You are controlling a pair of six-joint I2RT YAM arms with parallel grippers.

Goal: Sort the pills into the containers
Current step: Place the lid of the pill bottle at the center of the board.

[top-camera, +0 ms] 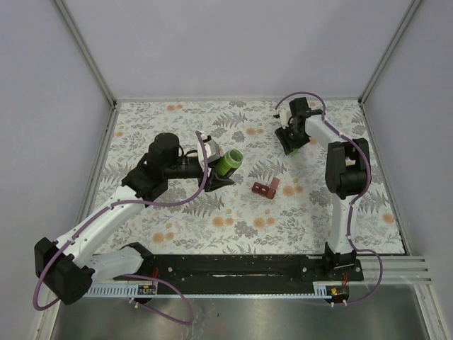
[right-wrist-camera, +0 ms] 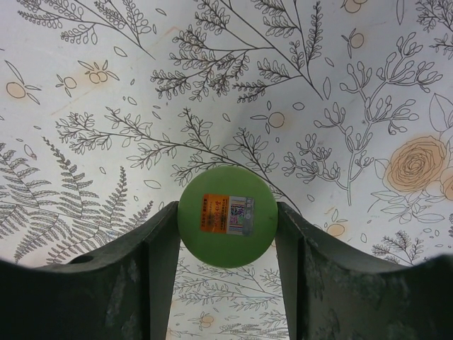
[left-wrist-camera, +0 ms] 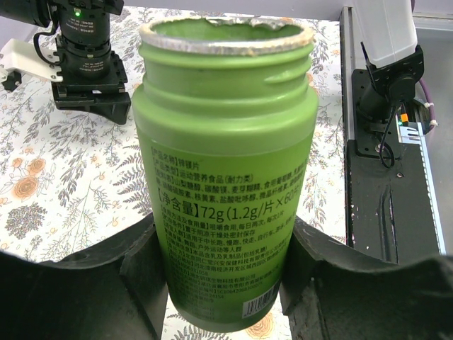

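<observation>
The left fingers are closed on the lower half of the green bottle, one on each side of its printed wall. The bottle's long axis runs across them, base down and mouth up. That mouth is uncapped and ringed with torn foil; nothing inside it can be made out from this angle. The right fingers clamp a round green cap by its edge, stickered face toward the wrist camera, above the flowered cloth at the far right of the desk.

From above, the bottle is tilted rather than upright, its mouth aimed toward the far right. The dark-red pill box sits on the cloth near the bottle, to its right and closer to the arm bases, roughly between the two arms. One lid seems raised, though it is too small to be sure. The box thus lies off to the side of the mouth, not beneath it or in line with it. No loose pills show anywhere.

The left arm looks to be the one that must act. Its mouth has to swing right and toward the bases until it hangs over a compartment, then tip further. The right arm is a little farther off and already occupied by the cap
</observation>
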